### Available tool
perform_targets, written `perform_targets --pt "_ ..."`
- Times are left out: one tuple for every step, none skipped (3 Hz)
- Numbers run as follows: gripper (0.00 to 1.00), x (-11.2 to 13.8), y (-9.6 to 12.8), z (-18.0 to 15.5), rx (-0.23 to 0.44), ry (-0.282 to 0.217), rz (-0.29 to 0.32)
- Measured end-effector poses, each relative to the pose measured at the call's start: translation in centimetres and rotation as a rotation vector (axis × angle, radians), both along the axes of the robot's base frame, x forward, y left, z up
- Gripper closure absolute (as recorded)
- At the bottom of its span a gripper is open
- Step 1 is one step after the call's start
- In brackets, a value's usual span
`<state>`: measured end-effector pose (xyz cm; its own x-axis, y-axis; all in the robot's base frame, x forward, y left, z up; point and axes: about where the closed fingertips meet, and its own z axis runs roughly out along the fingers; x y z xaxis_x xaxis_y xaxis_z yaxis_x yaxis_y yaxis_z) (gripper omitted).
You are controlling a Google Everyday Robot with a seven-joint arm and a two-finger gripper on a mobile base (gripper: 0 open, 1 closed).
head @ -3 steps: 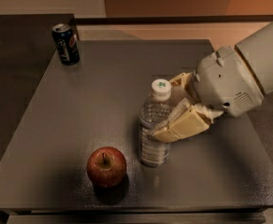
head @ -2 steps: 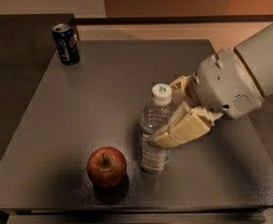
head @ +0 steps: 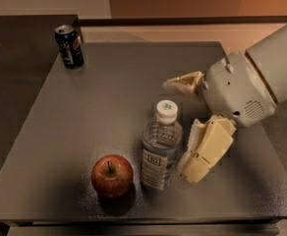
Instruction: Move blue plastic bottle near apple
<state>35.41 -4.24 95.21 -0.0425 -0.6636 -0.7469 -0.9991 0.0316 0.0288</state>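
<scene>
Just to the left of the gripper (head: 178,131) stands the bottle (head: 160,154). It is upright on the table (head: 109,97), with its white cap on top. The gripper is wide open and holds nothing. One finger (head: 183,81) sticks out behind the bottle, past its cap. The other finger (head: 207,151) is on the near side, right beside the bottle's label. I cannot tell if that finger touches the bottle. The big white arm (head: 261,77) comes in from the right, behind the gripper. Left of the bottle, a bit farther from the gripper, sits the apple (head: 112,175). It is red, with a short stem pointing up. Apple and bottle are close, with only a thin gap between them. Far off to the left and back from the gripper, at the far corner of the table, stands a dark can (head: 69,46). It is well apart from the bottle and the apple.
</scene>
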Motion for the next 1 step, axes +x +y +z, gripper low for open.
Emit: perform_targets --pt "0.0 0.0 0.0 0.0 0.0 0.0 0.0"
